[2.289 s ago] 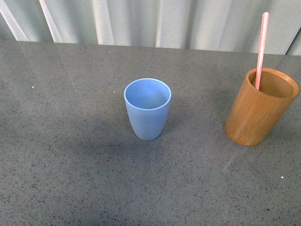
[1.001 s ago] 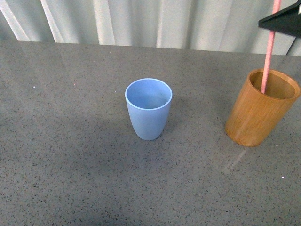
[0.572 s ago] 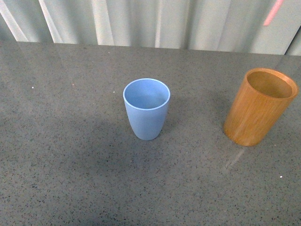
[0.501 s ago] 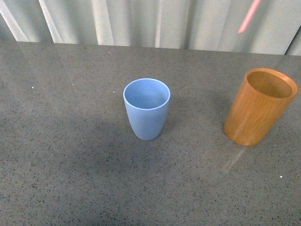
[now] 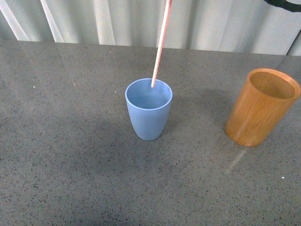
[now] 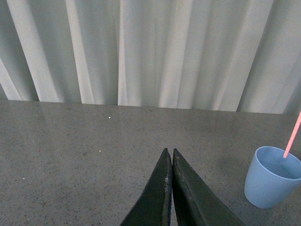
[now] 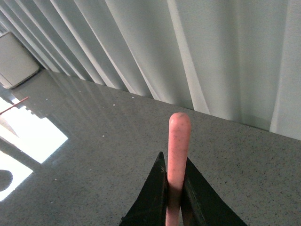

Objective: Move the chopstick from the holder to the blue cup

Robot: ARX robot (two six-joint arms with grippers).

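One chopstick, pinched by the right gripper, hangs tip-down at the cup; next it likely needs lowering inside, then letting go. Left gripper is closed, empty.

Camera layout: one body view, two wrist views.
Front view looks forward and down over tabletop toward curtain. Left wrist view sits low behind left tool, facing the same curtain, sharing blue cup and chopstick. Right wrist view is close over right tool.
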